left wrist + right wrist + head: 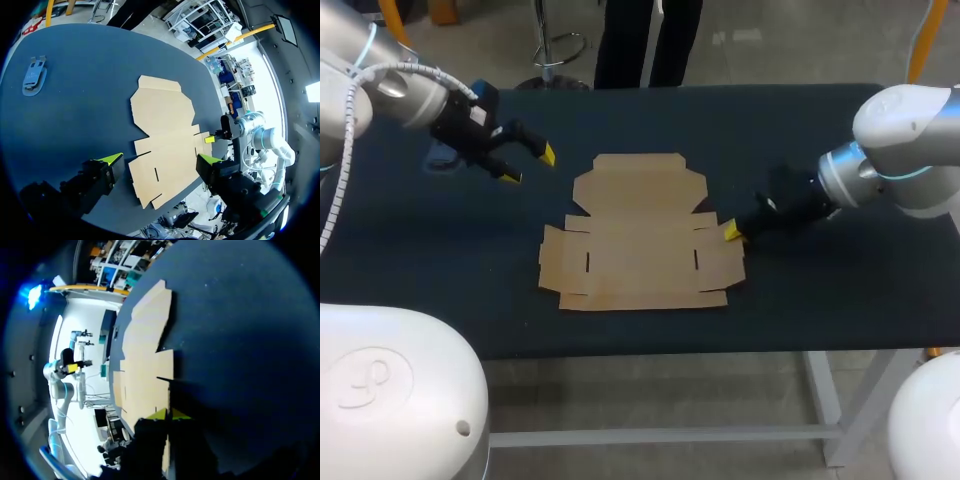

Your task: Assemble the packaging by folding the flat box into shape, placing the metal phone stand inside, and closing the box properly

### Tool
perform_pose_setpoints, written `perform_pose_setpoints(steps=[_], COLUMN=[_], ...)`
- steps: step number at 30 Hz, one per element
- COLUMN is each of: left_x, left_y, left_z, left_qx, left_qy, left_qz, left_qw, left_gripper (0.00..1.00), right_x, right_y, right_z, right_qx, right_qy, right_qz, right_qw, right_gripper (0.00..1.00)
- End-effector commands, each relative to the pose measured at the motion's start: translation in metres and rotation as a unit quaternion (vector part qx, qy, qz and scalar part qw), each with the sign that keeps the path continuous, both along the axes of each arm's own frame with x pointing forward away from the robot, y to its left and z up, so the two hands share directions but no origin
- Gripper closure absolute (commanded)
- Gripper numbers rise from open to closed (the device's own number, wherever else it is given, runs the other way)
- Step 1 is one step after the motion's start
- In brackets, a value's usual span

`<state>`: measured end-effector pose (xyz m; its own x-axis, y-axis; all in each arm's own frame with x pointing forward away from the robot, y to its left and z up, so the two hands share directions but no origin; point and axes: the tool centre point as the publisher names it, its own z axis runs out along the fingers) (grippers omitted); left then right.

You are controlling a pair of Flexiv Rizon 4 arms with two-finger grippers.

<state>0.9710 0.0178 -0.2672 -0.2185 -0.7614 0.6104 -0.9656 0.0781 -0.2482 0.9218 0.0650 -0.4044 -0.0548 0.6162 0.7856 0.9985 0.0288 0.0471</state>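
Note:
The flat brown cardboard box (640,235) lies unfolded in the middle of the dark table. In the left wrist view the box (165,135) spreads out below and ahead of my left gripper. My left gripper (528,165) (160,159) hangs open above the table, left of the box's back flap, touching nothing. The light blue metal phone stand (34,77) lies flat at the far left; in the head view the stand (440,160) is mostly hidden behind my left wrist. My right gripper (731,232) (168,414) is shut, its yellow tips at the edge of the box's right flap (145,365).
The table's front edge (650,345) runs just below the box. Bare dark tabletop lies right of the box, under my right arm (880,170), and along the back.

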Motion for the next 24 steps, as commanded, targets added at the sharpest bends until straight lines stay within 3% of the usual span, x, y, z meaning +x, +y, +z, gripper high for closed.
perform_pose_setpoints(steps=[1, 12, 13, 14, 17, 19, 20, 24], left_x=[-0.002, 0.001, 0.001, 0.001, 0.001, 0.000, 0.000, -0.002], left_y=[-0.001, 0.000, 0.001, 0.001, 0.002, 0.002, 0.002, 0.001], left_z=[0.001, -0.002, -0.002, -0.002, -0.003, -0.003, -0.003, -0.002], left_qx=[0.003, 0.001, 0.000, 0.000, -0.002, -0.002, -0.002, 0.006], left_qy=[0.000, 0.002, 0.003, 0.003, 0.003, 0.000, -0.002, -0.011], left_qz=[0.002, 0.004, 0.004, 0.005, 0.008, 0.011, 0.013, 0.023], left_qw=[1.000, 1.000, 1.000, 1.000, 1.000, 1.000, 1.000, 1.000], left_gripper=[0.00, 0.00, 0.00, 0.00, 0.00, 0.00, 0.00, 0.00], right_x=[0.010, 0.012, 0.012, 0.012, 0.011, 0.011, 0.010, 0.011], right_y=[-0.002, 0.001, 0.000, 0.000, -0.003, -0.005, -0.006, -0.014], right_z=[-0.006, -0.007, -0.007, -0.006, -0.002, 0.003, 0.004, 0.014], right_qx=[0.010, 0.008, 0.008, 0.007, 0.005, 0.004, 0.003, -0.001], right_qy=[0.007, 0.016, 0.016, 0.015, 0.012, 0.011, 0.009, 0.004], right_qz=[0.010, 0.016, 0.013, 0.011, 0.006, 0.004, 0.003, -0.002], right_qw=[1.000, 1.000, 1.000, 1.000, 1.000, 1.000, 1.000, 1.000], right_gripper=[1.00, 1.00, 0.65, 0.57, 0.52, 0.26, 0.22, 0.19])
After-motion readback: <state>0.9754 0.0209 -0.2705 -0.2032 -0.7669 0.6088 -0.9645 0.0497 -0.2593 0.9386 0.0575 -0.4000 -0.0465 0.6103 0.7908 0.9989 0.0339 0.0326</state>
